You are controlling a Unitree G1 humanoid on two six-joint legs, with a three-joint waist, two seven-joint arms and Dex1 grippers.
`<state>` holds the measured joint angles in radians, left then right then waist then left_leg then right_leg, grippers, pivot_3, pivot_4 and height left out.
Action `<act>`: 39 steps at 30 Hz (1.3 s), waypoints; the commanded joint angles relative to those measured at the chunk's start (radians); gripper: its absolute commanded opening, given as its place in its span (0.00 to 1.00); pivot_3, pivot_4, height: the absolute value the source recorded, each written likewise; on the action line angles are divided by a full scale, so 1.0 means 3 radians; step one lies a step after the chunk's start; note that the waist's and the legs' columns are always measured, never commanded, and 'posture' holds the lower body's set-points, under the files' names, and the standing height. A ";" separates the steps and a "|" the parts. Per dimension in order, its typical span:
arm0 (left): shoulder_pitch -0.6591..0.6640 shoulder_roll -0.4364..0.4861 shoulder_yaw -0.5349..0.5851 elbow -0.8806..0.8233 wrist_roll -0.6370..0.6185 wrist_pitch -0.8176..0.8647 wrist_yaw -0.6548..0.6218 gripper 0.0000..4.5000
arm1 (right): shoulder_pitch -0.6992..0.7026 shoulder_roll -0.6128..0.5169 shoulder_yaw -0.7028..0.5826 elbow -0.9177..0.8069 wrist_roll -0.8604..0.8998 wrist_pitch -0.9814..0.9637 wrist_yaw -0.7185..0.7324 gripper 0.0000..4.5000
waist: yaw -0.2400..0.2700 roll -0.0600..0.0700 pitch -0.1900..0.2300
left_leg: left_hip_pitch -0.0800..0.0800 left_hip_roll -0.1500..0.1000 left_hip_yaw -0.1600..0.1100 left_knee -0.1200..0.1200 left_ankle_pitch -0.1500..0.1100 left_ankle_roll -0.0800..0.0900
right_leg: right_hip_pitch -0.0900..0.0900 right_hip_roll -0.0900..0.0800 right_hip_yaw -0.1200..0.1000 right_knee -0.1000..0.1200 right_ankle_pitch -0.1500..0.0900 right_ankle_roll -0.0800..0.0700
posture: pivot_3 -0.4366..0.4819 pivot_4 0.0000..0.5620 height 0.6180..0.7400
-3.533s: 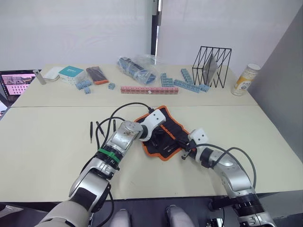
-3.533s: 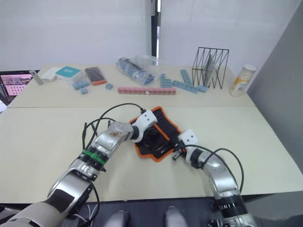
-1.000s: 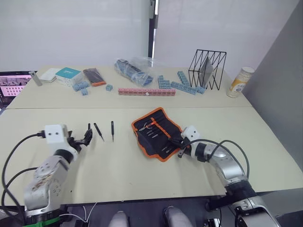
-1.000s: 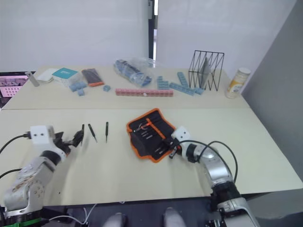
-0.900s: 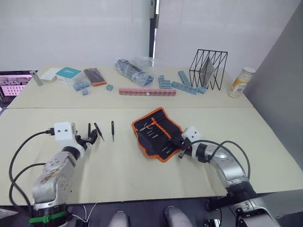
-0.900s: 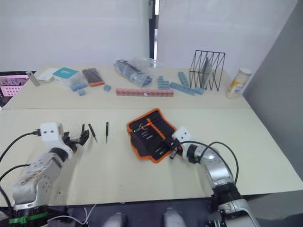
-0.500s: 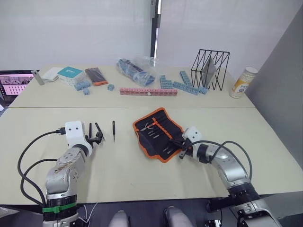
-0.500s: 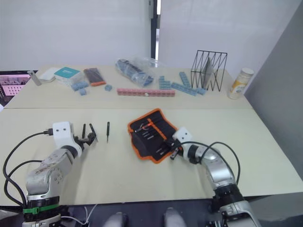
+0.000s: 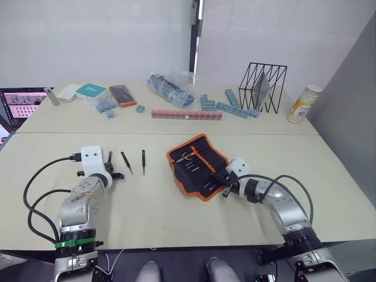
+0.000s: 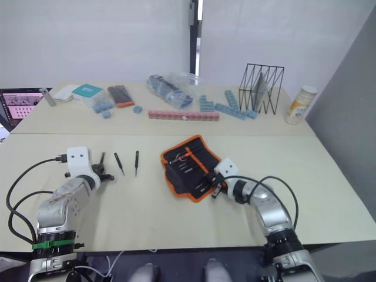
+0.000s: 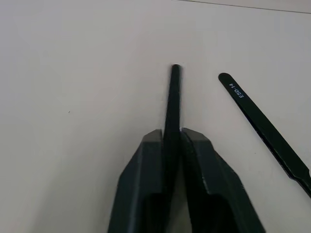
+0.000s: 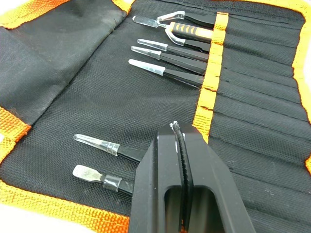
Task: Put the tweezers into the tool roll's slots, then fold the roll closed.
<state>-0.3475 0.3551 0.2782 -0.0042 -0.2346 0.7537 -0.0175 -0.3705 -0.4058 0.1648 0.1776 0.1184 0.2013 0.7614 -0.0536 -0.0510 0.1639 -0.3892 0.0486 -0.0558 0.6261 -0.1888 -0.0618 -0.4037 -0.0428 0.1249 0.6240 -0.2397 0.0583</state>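
- Since a moment ago the left gripper (image 11: 171, 138) has come onto the leftmost tweezer (image 11: 174, 92) and now pinches it against the table (image 9: 176, 217).
- Two more tweezers (image 9: 127, 163) lie just beside it.
- The tool roll (image 9: 197, 164) lies open mid-table, several tools in its slots (image 12: 243, 87).
- The right gripper (image 12: 179, 133), fingers pressed together, apparently rests on the roll's near edge.

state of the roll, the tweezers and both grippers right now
tool roll, unfolded, lying open on the table
slotted tools, tucked in slots, capped tips sticking out
loose tweezers, two lying flat on the table
held tweezer, pinched
left gripper, shut on it
right gripper, shut, over the roll
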 commanded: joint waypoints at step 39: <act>-0.1556 0.0397 -0.1752 -0.0248 -0.0468 0.0815 -0.2399 0.01 | 0.0197 -0.0025 -0.0310 -0.0604 0.0185 0.0406 -0.0395 0.00 | 0.0018 0.0023 0.0038 | -0.0072 -0.0003 -0.0004 -0.0001 0.0008 0.0014 | -0.0065 0.0001 0.0002 0.0004 0.0018 0.0036 | 0.48 0.27 0.97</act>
<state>-0.7843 0.4754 -0.2439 -0.0636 -0.3578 0.9754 -0.7209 -0.3165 -0.4093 0.1035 0.0276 0.1676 0.3080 0.6597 -0.0481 -0.0440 0.1752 -0.4109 0.0477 -0.0571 0.6258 -0.1863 -0.0575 -0.4233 -0.0424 0.1253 0.6253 -0.2343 0.0691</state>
